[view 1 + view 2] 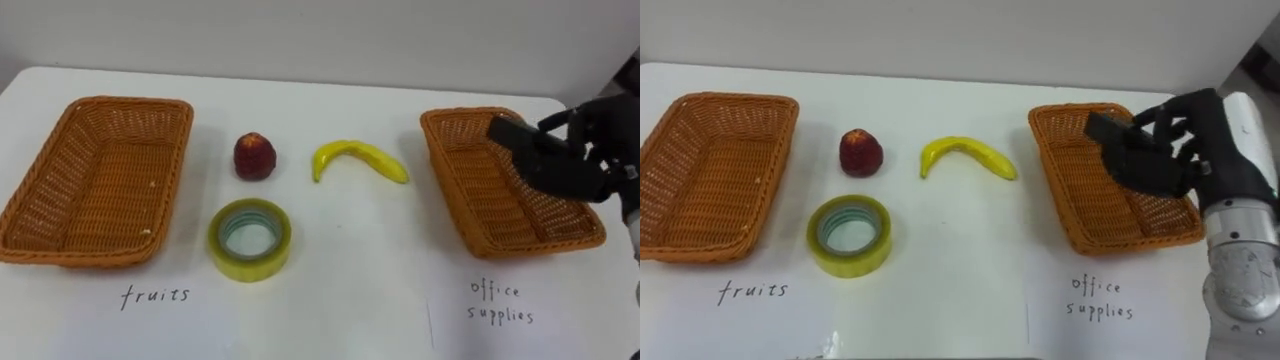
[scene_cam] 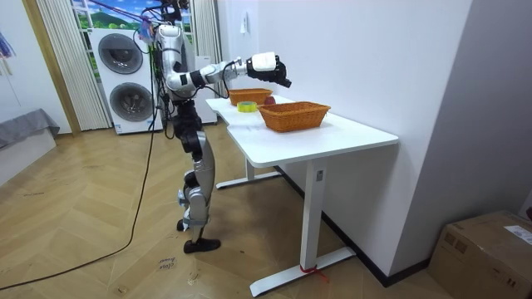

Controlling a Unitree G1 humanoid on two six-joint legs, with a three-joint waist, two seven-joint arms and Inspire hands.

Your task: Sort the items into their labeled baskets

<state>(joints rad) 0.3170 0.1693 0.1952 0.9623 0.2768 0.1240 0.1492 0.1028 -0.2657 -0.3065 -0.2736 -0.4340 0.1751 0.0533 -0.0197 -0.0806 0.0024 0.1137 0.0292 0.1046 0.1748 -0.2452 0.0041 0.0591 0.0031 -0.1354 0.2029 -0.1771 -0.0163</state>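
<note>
My right hand hovers above the right wicker basket, fingers curled round a black oblong object that sticks out toward the basket's far left corner. This basket has "office supplies" handwritten in front of it. The left wicker basket, marked "fruits", has nothing in it. Between the baskets lie a red apple, a yellow banana and a roll of yellow tape lying flat nearer me. In the room view I stand at the table's long side with the right hand stretched over it.
The white table runs along a white wall at its far edge. In the room view, stacked washing machines stand behind me, and a cardboard box sits on the wooden floor at the room view's right.
</note>
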